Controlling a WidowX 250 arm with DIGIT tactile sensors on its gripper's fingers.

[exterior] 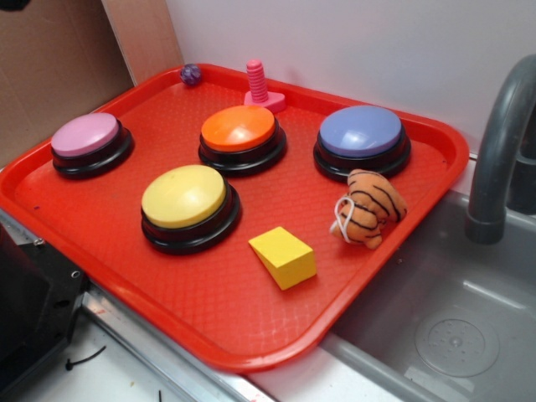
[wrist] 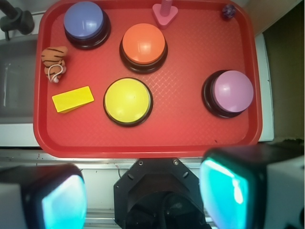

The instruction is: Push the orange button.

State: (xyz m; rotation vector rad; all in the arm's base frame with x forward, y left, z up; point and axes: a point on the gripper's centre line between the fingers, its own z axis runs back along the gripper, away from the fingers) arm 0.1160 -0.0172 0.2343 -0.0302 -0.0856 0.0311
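One orange button [exterior: 239, 128], three other buttons on one tray [exterior: 209, 310], jaws apart

On one red tray [exterior: 435, 163]: four dome push buttons – one orange button [exterior: 239, 128], one yellow [exterior: 184, 195], one pink [exterior: 85, 134], one purple-blue [exterior: 360, 131]; one yellow block [exterior: 283, 256]; one striped tiger plush [exterior: 372, 208]; one pink screw toy [exterior: 260, 86]; one small purple ball [exterior: 191, 74].

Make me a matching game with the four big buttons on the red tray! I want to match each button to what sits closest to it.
Things:
1. orange button
2. blue button
3. yellow button
4. pink button

Places:
A. just behind the striped tiger toy
B. left end of the tray, nothing small beside it
C. just in front of the pink bolt
D. left of the yellow block

Pairs: 1-C, 2-A, 3-D, 4-B
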